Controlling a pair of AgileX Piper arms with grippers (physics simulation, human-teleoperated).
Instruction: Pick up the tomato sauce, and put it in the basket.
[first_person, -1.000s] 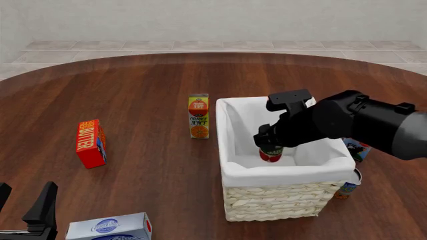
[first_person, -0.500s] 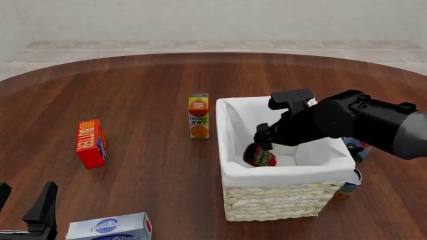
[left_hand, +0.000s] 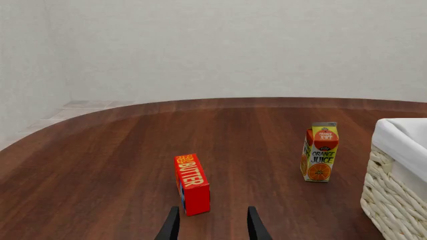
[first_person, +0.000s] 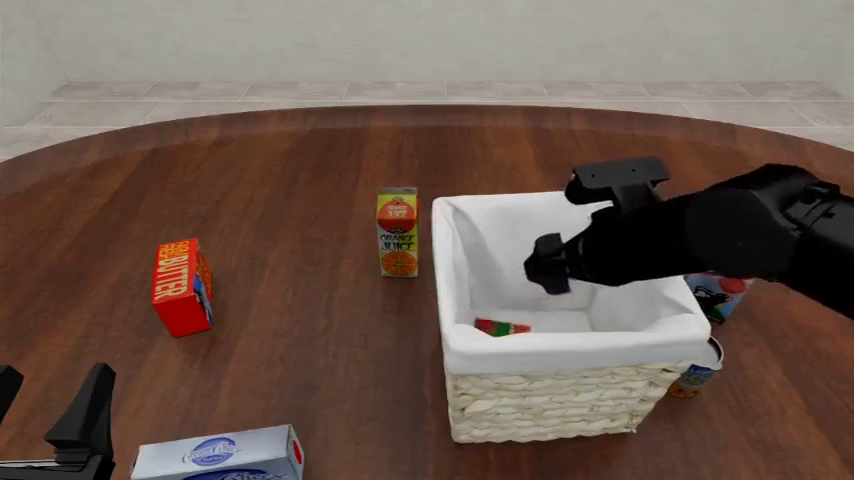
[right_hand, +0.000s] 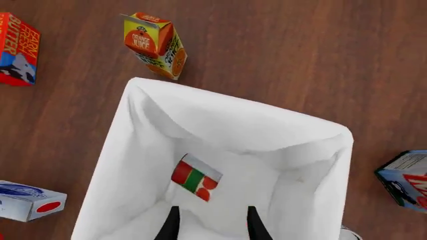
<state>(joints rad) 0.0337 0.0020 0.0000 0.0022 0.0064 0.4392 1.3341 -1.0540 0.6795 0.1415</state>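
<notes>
Front view shows the tomato sauce (first_person: 501, 327) lying on its side on the white cloth floor of the basket (first_person: 574, 350), near the basket's left wall. The right gripper (first_person: 550, 265) hangs above the basket interior, apart from the can. From the right wrist view, its fingers (right_hand: 172, 223) are spread apart and hold nothing, with the can (right_hand: 195, 178) seen just beyond their tips, on the lining.

Near the lower left corner of the front view stands the left gripper (first_person: 54, 425); in the left wrist view its fingers (left_hand: 171, 225) are separated and empty, over the bare tabletop (left_hand: 100, 185).

An orange juice carton (first_person: 396, 232) stands upright just beside the basket's left side. A red butter box (first_person: 180, 286) stands further left. A white and blue carton (first_person: 218, 454) lies at the near edge.
</notes>
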